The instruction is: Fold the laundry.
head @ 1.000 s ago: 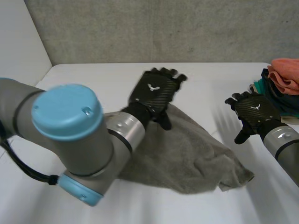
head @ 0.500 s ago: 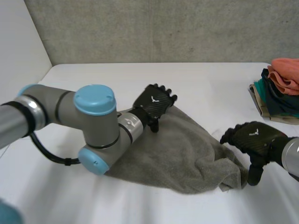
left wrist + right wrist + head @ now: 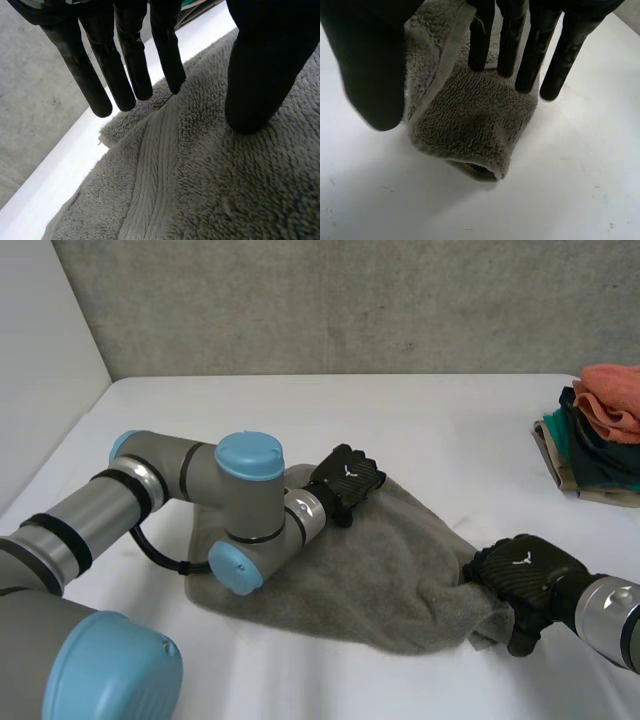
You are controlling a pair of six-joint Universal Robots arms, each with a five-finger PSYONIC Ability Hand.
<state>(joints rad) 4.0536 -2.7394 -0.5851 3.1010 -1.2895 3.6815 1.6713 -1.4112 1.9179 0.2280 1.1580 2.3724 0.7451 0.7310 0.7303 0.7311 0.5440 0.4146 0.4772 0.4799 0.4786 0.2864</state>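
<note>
Here we are at the grey towel (image 3: 390, 560), lying rumpled across the middle and lower right of the head view. The left hand (image 3: 345, 478) sits at its far edge, frame centre. From its wrist camera the fingers (image 3: 125, 65) run straight out over the hem and the thumb (image 3: 260, 75) presses its tip into the pile. It is about half open, with nothing pinched. The right hand (image 3: 520, 575), lower right, is over the towel's near corner. Its fingers (image 3: 520, 45) are straight, the thumb (image 3: 370, 70) stands well apart on the other side, and the corner lies between them, ungripped.

Now the risks, as I read them. That right-hand corner is doubled over on itself, so a closing hand may catch two layers and the fold would come out skewed. On the left, the fingertips are right at the hem; a shallow pinch on thick terry could slip once lifted. The left arm's blue-capped elbow (image 3: 245, 460) is low over the towel's left part and might drag it.

The tabletop (image 3: 450, 425) is white and smooth, so I judge the cloth will slide easily. Behind is a grey concrete wall (image 3: 330, 300), with a white panel (image 3: 40, 350) at upper left. A stack of folded clothes (image 3: 600, 430), orange on top, sits at the right edge.
</note>
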